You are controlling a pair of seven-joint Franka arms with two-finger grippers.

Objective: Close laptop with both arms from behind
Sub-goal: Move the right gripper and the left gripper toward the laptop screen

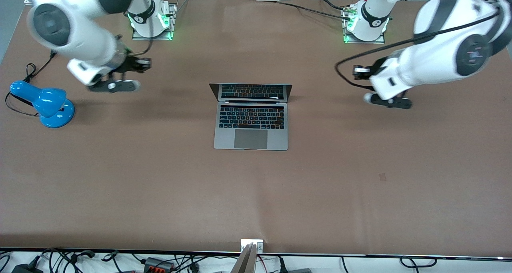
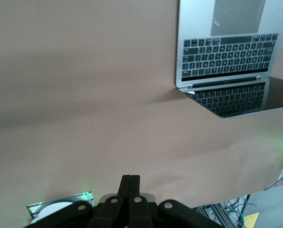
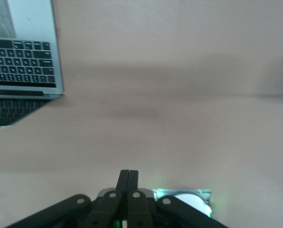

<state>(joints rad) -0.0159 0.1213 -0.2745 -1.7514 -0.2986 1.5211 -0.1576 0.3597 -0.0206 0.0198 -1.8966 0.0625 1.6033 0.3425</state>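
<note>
The silver-grey laptop [image 1: 251, 121] lies open in the middle of the table, with its dark screen [image 1: 251, 92] tilted up toward the arms' bases. My right gripper [image 1: 143, 64] hangs over bare table between the laptop and the right arm's end, shut and holding nothing. My left gripper [image 1: 359, 72] hangs over bare table toward the left arm's end, also shut and holding nothing. Neither touches the laptop. In the left wrist view the closed fingertips [image 2: 130, 183] point past the laptop [image 2: 227, 52]. The right wrist view shows the pressed-together fingertips [image 3: 128, 178] and a corner of the laptop [image 3: 22, 57].
A blue desk lamp [image 1: 44, 103] with a black cord stands at the right arm's end of the table. The arms' base plates [image 1: 152, 23] [image 1: 366, 25] glow green at the table's edge. Brown tabletop [image 1: 256, 193] spreads around the laptop.
</note>
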